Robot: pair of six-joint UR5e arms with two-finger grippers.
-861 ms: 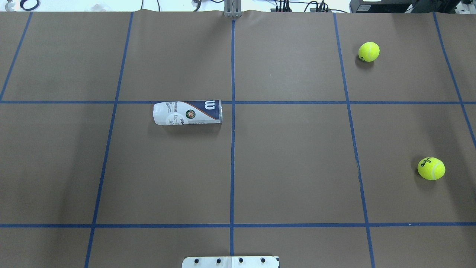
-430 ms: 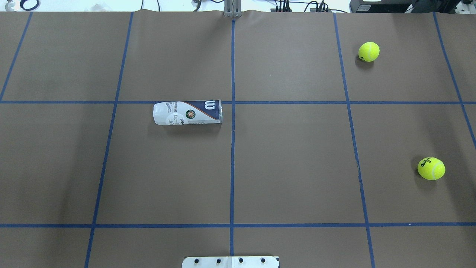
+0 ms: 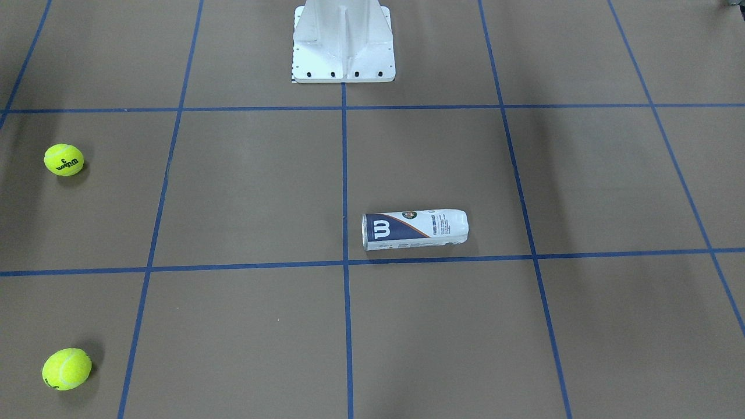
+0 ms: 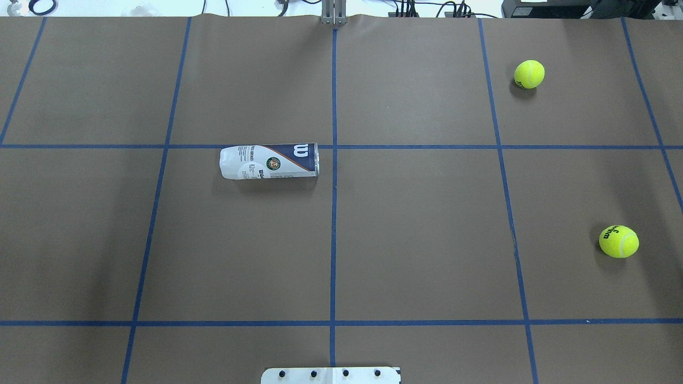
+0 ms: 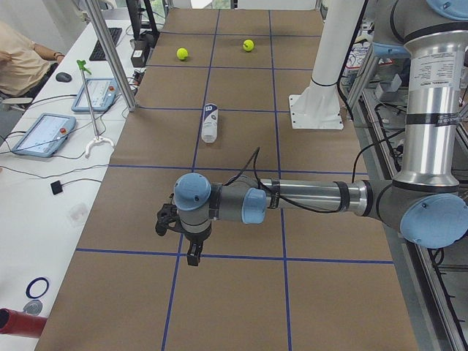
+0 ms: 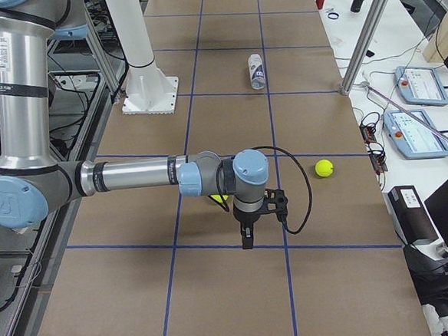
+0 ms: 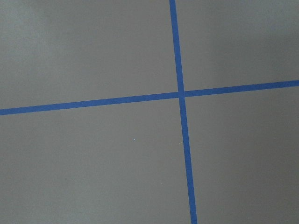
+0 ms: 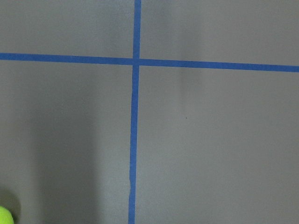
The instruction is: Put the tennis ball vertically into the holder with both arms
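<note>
The holder (image 4: 269,161) is a white can with a navy band, lying on its side left of the table's centre line, also seen in the front view (image 3: 414,228). Two yellow tennis balls lie on the right side, one far (image 4: 529,73) and one near (image 4: 619,241). My left gripper (image 5: 191,252) points down over the table's left end, well away from the holder (image 5: 210,122). My right gripper (image 6: 247,239) points down at the right end, close to a tennis ball (image 6: 324,168). I cannot tell whether either gripper is open or shut. Nothing is held.
The white pedestal base (image 3: 342,41) stands at the robot's edge of the table. Blue tape lines grid the brown table cover (image 4: 416,240). Tablets (image 5: 42,134) and cables lie on a side bench, where a person sits (image 5: 22,62).
</note>
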